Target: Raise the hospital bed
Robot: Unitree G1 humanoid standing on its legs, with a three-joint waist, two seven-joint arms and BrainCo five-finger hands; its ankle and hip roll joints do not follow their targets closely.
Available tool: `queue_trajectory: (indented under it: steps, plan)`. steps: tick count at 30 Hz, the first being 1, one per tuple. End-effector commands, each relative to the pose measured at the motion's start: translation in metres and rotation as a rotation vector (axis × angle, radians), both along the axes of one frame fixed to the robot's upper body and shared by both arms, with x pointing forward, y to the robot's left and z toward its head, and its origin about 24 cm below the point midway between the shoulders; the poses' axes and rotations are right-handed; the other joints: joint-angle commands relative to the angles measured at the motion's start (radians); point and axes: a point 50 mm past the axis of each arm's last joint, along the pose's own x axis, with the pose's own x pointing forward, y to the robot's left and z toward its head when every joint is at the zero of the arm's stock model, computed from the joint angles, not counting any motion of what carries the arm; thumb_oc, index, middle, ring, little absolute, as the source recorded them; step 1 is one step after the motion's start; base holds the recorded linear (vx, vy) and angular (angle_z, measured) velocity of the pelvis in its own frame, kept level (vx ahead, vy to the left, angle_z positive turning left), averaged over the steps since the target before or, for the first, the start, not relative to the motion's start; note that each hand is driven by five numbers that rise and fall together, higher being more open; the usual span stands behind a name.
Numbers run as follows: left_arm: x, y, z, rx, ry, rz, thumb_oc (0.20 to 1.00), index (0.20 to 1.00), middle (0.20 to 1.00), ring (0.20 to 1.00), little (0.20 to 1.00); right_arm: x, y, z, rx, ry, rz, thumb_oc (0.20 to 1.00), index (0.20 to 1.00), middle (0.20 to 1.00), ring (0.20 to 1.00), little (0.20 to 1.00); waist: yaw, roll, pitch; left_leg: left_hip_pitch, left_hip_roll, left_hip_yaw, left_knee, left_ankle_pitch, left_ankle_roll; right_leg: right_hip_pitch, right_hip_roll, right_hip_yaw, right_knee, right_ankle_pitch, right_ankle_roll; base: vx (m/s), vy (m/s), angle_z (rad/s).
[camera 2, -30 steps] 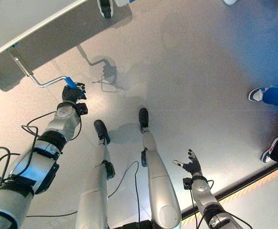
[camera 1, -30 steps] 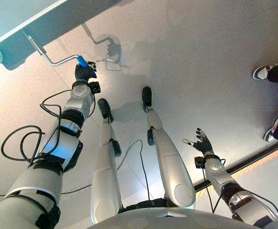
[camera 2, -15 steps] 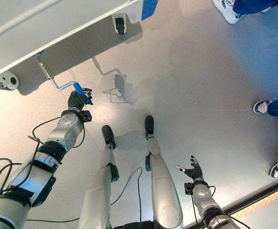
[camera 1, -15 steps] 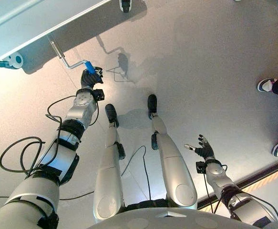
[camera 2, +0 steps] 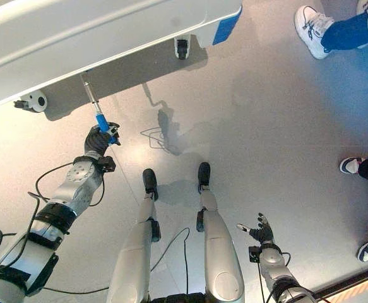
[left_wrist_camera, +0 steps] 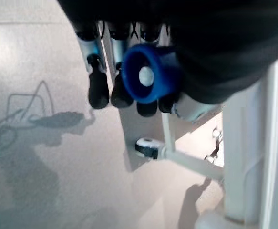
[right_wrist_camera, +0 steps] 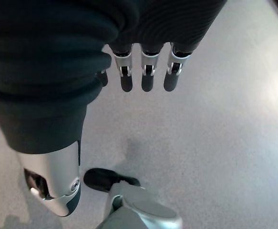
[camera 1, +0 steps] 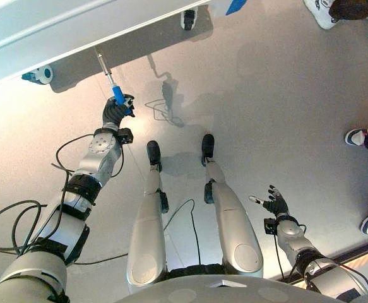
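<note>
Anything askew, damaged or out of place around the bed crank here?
Nothing stands out. The left hand is closed round the blue grip of the crank under the bed; the right hand hangs open.

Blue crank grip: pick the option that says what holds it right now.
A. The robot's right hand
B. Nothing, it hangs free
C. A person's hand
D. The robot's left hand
D: the left hand has its fingers curled round the blue crank grip under the hospital bed, while the right hand hangs open, apart from it.
</note>
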Motion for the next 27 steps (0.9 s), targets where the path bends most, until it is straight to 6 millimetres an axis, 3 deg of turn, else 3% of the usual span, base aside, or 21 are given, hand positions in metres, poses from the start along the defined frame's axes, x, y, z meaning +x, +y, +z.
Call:
queue_trajectory:
  steps: [1, 10, 18, 27]
  plan:
    - [0.000, 0.029, 0.066, 0.014, -0.282, 0.070, 0.200, 0.200, 0.200, 0.200, 0.200, -0.029, -0.023, -0.009, -0.025, 0.082, -0.074, 1.000, 1.000, 1.000, 1.000, 1.000, 0.007, 0.008, -0.001, 0.070, -0.054, 0.010, 0.011, -0.062, 0.012, -0.010, -0.048, 0.013, 0.097, -0.016, 0.095, 0.00, 0.000, 0.17]
    - [-0.006, 0.065, 0.058, 0.015, -0.223, 0.199, 0.200, 0.200, 0.200, 0.200, 0.200, -0.032, -0.023, -0.012, -0.014, 0.094, -0.090, 1.000, 1.000, 1.000, 1.000, 1.000, 0.039, -0.020, -0.001, 0.048, -0.061, -0.019, 0.019, -0.059, 0.016, 0.017, -0.060, -0.028, 0.090, -0.032, 0.097, 0.01, 0.014, 0.19]
    - [-0.006, 0.104, 0.046, 0.065, -0.086, 0.359, 0.200, 0.200, 0.200, 0.200, 0.200, -0.027, -0.020, -0.010, -0.005, 0.078, -0.078, 1.000, 1.000, 1.000, 1.000, 1.000, 0.040, -0.045, -0.001, 0.020, -0.059, -0.019, 0.021, -0.061, 0.020, 0.006, -0.060, -0.032, 0.082, -0.034, 0.098, 0.01, 0.027, 0.08]
    - [-0.005, 0.123, 0.045, 0.110, 0.009, 0.459, 0.200, 0.200, 0.200, 0.200, 0.200, -0.020, -0.015, -0.006, 0.011, 0.033, -0.070, 1.000, 1.000, 1.000, 1.000, 1.000, 0.025, -0.069, 0.000, -0.041, -0.059, -0.012, 0.016, -0.060, 0.024, -0.048, -0.053, -0.022, 0.063, -0.021, 0.103, 0.00, 0.004, 0.00]
